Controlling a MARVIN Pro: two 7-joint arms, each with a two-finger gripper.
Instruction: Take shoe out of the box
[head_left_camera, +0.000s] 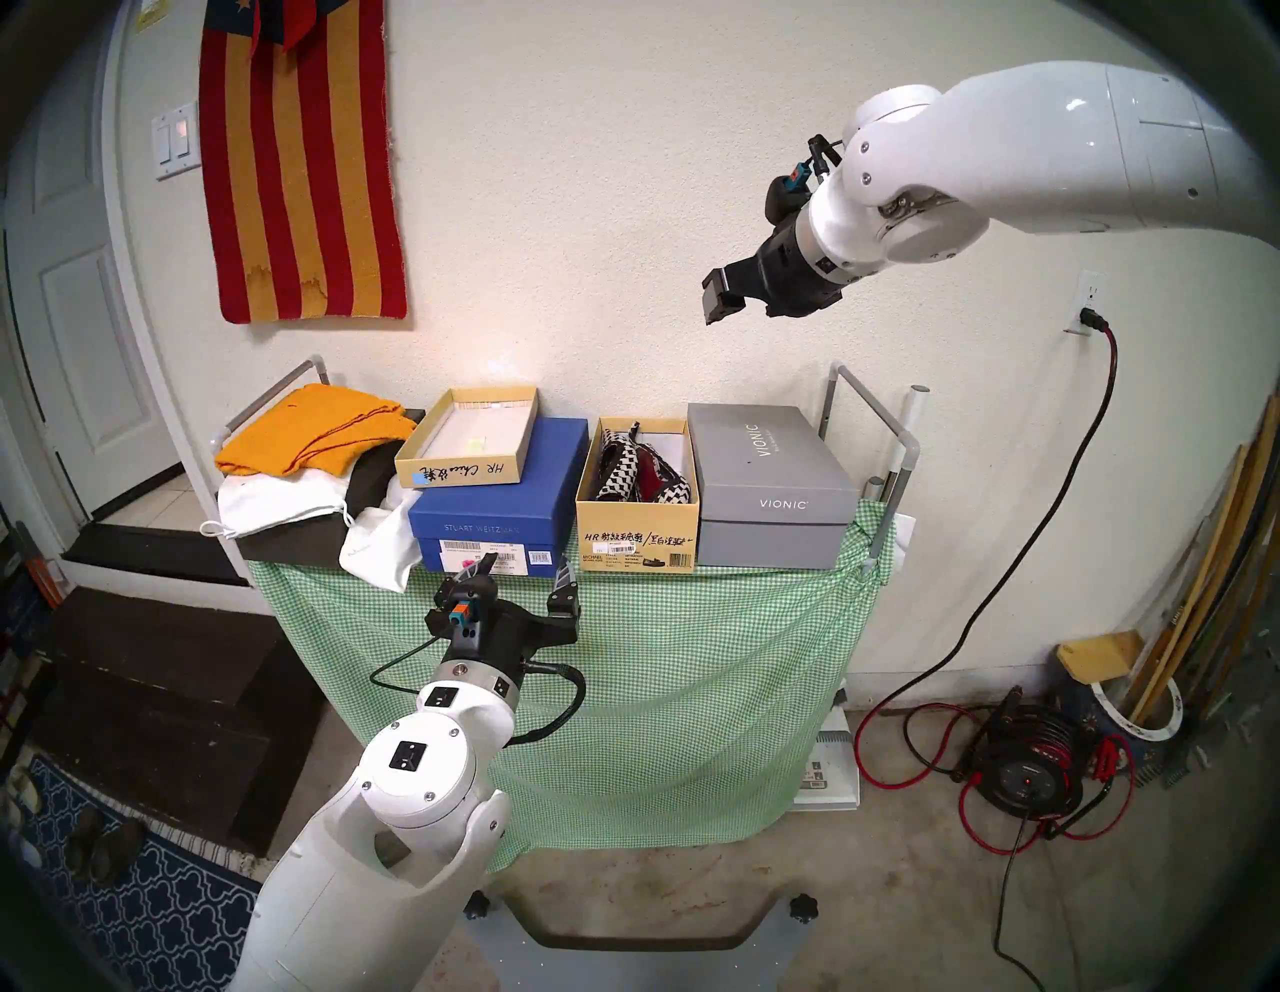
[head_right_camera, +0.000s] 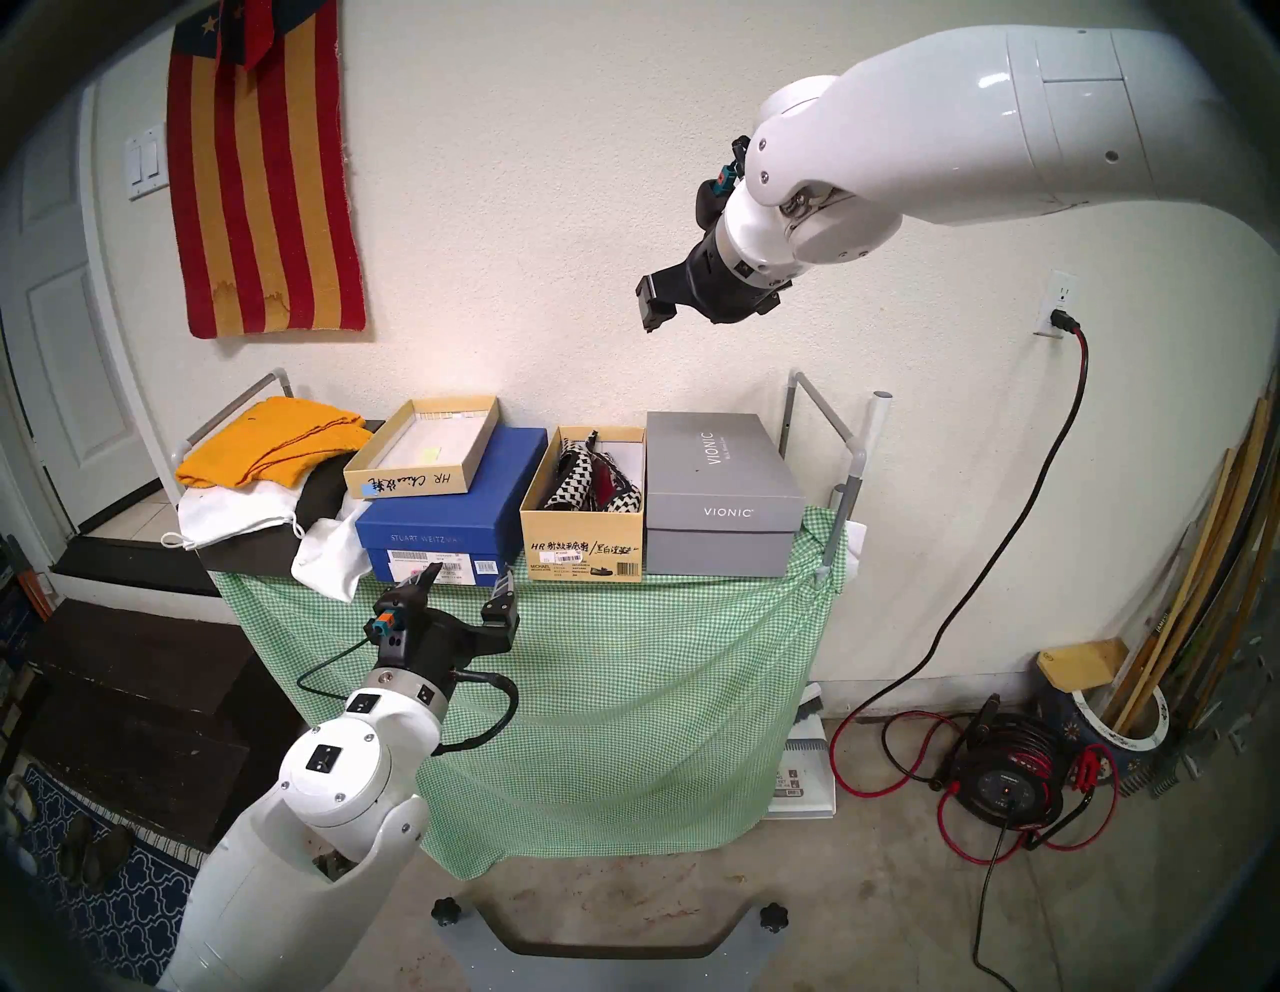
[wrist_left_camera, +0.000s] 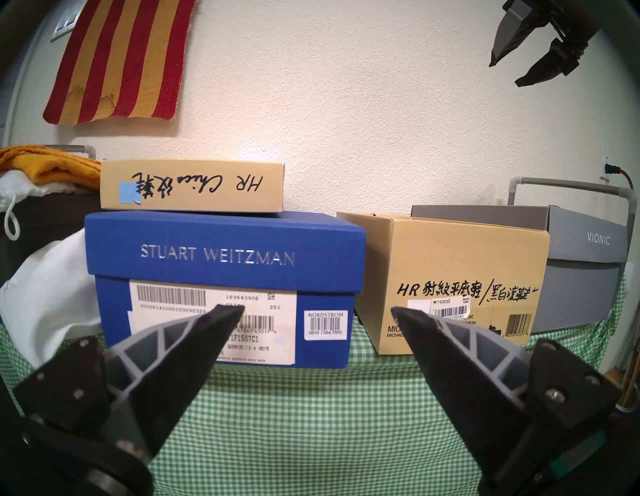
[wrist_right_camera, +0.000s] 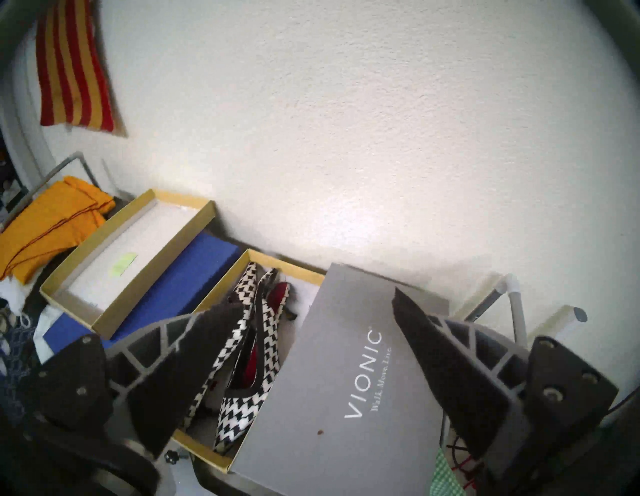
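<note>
Shoes (head_left_camera: 641, 461), houndstooth, lie in the box (head_left_camera: 637, 530) well below my right tool (head_left_camera: 727, 298), spread wide, empty. Left tool (head_left_camera: 523, 575), wide too, holds nothing, box just ahead-right.

Level with the left pincer (wrist_left_camera: 317, 311) and just ahead, on the table (wrist_left_camera: 311, 398): STUART WEITZMAN box (wrist_left_camera: 225, 256) ahead-left, open box (wrist_left_camera: 450, 277) ahead-right, just beside each other. On top of the STUART WEITZMAN box, an upturned lid (wrist_left_camera: 192, 185). Right of the open box, hard against it, VIONIC box (wrist_left_camera: 588, 263). Far left, folded cloth (wrist_left_camera: 41, 166) atop a pile. Up high, the right pincer (wrist_right_camera: 318, 301), well above the boxes; below it, shoes (wrist_right_camera: 242, 363) lying inside the open box.
</note>
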